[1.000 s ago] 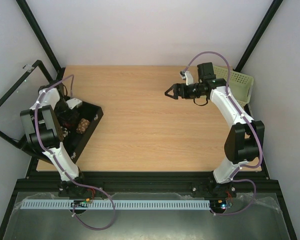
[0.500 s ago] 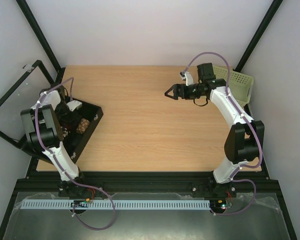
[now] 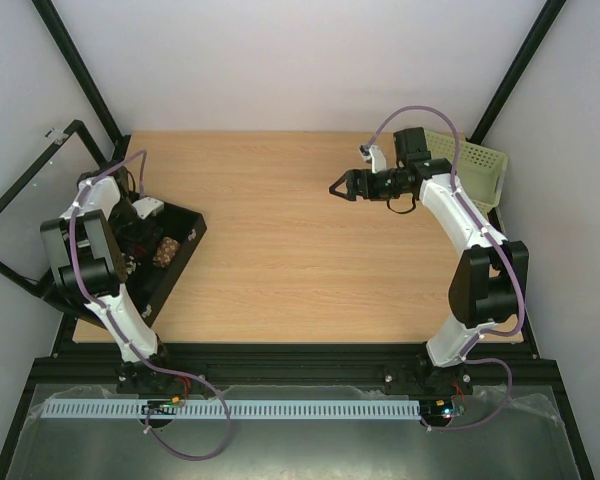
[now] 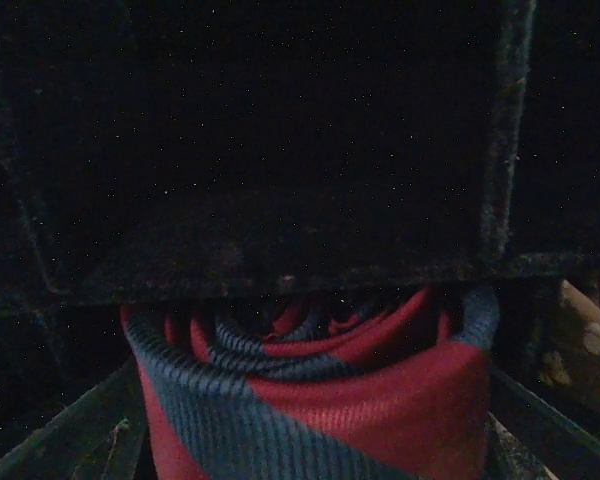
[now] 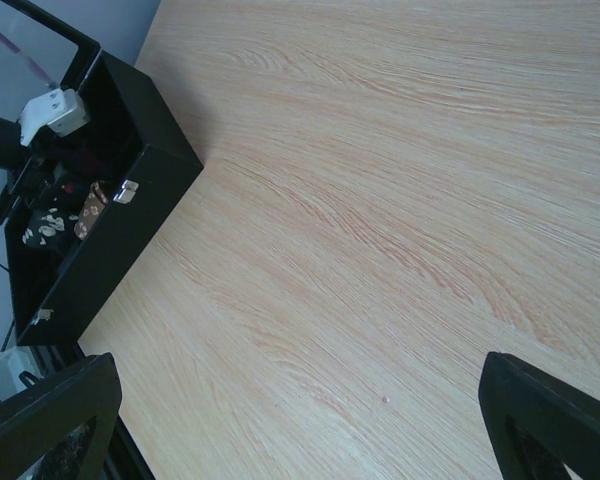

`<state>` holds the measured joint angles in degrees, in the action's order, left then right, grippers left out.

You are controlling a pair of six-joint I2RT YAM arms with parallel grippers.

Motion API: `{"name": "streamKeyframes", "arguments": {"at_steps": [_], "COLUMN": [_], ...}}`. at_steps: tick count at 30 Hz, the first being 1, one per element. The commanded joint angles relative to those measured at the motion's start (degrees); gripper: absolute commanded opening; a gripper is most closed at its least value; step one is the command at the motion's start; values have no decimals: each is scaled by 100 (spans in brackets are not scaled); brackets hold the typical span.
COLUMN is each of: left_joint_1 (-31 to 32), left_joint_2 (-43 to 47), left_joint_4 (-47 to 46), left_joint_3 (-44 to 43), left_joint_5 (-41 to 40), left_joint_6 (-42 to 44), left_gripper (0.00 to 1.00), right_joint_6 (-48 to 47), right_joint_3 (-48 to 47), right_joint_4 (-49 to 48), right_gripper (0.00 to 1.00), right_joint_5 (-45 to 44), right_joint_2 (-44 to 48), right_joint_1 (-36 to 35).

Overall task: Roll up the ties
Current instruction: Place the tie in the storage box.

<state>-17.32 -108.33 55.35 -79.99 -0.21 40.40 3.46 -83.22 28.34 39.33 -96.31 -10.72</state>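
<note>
A rolled tie [image 4: 320, 400], dark red with navy diagonal stripes, fills the bottom of the left wrist view. It sits between my left gripper's dark fingers [image 4: 70, 430] inside a compartment of the black box [image 3: 183, 243]. My left gripper [image 3: 130, 228] is down in that box and looks shut on the roll. My right gripper [image 3: 338, 185] is open and empty above the bare table at the back right. Its fingertips [image 5: 555, 420] show at the bottom corners of the right wrist view, spread wide over the wood.
The black box [image 5: 130, 190] lies open at the table's left edge, with a brown patterned roll [image 3: 165, 250] in another compartment. A pale green perforated basket [image 3: 477, 163] stands at the back right, behind my right arm.
My left wrist dipped slightly into the box and came back. The right arm has not visibly moved.
</note>
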Motion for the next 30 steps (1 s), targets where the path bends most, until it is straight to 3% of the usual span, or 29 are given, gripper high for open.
{"name": "streamKeyframes", "arguments": {"at_steps": [1, 7, 12, 21, 26, 30], "left_joint_1": [-47, -59, -75, -117, -191, -216], "left_joint_2": [420, 509, 427, 214, 251, 412], "left_joint_4": [191, 260, 242, -9, -7, 50], "left_joint_3": [-315, -273, -160, 337, 336, 31], "left_joint_5": [-24, 15, 100, 245, 254, 263], "left_joint_6": [182, 249, 247, 130, 98, 1], "left_gripper": [90, 86, 74, 62, 65, 83], "right_joint_6": [2, 7, 14, -47, -87, -132], "right_joint_3": [79, 58, 60, 79, 60, 41], "right_joint_4": [68, 58, 66, 125, 163, 180], "right_gripper": [99, 99, 99, 99, 99, 99], "right_joint_5": [83, 92, 83, 29, -5, -46], "right_joint_2": [227, 195, 189, 205, 219, 274], "right_joint_1": [7, 12, 6, 10, 9, 9]}}
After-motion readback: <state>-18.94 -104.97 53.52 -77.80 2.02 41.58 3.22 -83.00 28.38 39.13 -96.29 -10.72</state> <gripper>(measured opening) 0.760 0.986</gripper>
